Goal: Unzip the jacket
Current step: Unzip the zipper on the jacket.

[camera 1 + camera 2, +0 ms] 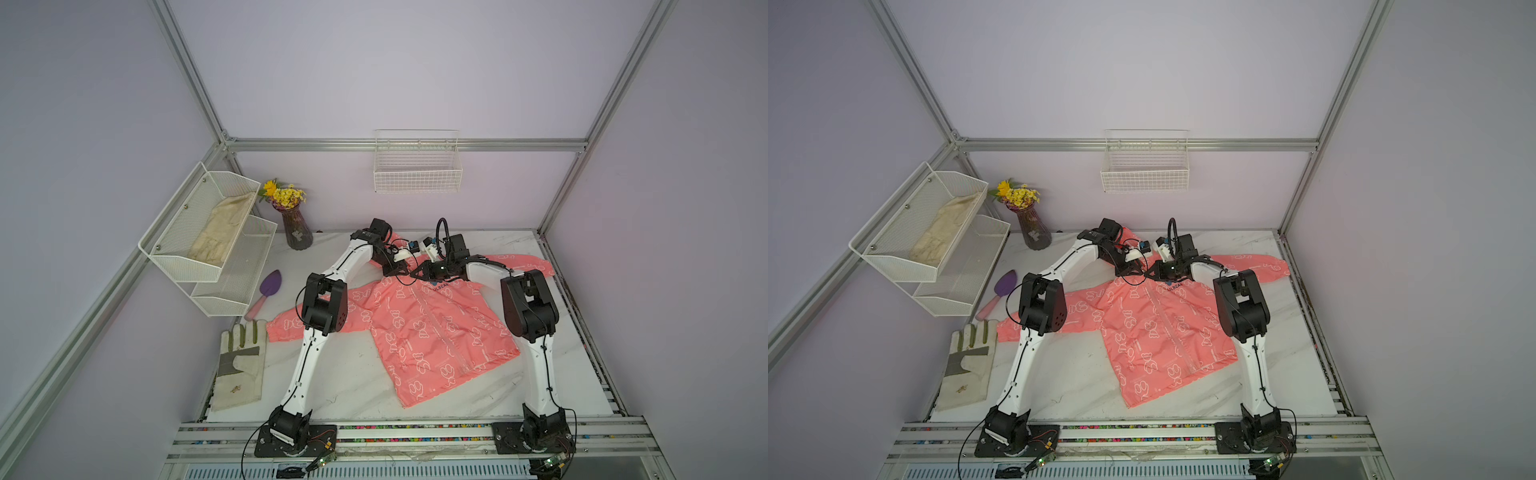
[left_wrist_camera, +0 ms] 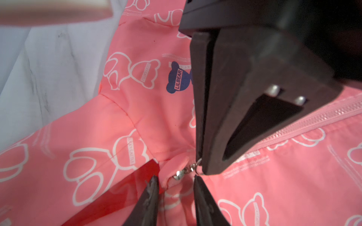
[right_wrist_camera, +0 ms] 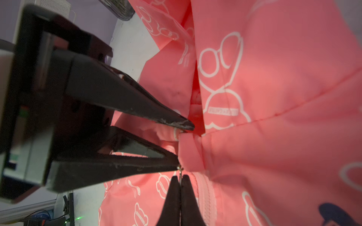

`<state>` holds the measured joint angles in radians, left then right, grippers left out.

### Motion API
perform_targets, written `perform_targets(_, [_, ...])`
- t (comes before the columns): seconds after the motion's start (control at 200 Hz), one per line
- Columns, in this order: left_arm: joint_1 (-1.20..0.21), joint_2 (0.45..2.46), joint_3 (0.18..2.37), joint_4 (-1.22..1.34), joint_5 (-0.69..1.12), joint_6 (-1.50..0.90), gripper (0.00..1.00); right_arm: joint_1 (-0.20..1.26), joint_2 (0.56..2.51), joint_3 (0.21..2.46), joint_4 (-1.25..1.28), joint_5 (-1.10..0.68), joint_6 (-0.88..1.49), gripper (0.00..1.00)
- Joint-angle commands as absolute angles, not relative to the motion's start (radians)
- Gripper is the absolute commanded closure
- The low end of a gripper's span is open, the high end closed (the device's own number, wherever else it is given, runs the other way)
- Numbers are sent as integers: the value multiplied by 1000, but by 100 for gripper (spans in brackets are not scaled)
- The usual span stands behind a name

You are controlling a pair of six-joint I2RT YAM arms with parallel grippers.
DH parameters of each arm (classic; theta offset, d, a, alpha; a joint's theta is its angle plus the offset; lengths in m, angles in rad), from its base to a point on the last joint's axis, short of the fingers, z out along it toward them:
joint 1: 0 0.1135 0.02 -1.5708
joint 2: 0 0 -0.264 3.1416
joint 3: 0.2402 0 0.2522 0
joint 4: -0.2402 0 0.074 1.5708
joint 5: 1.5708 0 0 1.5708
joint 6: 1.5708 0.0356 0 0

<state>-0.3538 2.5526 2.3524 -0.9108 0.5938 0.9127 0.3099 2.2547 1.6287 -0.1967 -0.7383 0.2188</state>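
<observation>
Our right gripper (image 3: 180, 177) is clamped on the zipper pull (image 2: 193, 167) while our left gripper (image 2: 175, 179) straddles the collar (image 2: 176, 162) half-open, so the unpinned jacket (image 1: 419, 332) may drag along when we pull.

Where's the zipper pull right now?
Left wrist view: zipper pull at the collar of the jacket, between the open fingers of the left gripper, pinched by the right gripper.

The jacket (image 1: 419, 332) is spread flat on the worktop (image 1: 357, 386). To its left a work glove (image 1: 241, 365) is laid, with a trowel (image 1: 268, 291) behind it and a vase (image 1: 297, 226) farther back. A cloth (image 1: 220, 232) is held in the upper tier of the wall rack (image 1: 176, 230).
</observation>
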Motion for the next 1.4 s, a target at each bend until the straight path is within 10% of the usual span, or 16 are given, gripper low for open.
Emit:
perform_targets(0.0, [-348, 2535, 2329, -926, 613, 929, 70, 315, 2202, 1641, -219, -767, 193, 100])
perform_targets(0.325, [-336, 2497, 2318, -926, 675, 914, 100, 315, 2219, 1652, -231, -750, 200, 100])
perform_targets(1.395, [-268, 2445, 2301, -707, 662, 580, 100, 316, 2197, 1460, -232, -594, 339, 100])
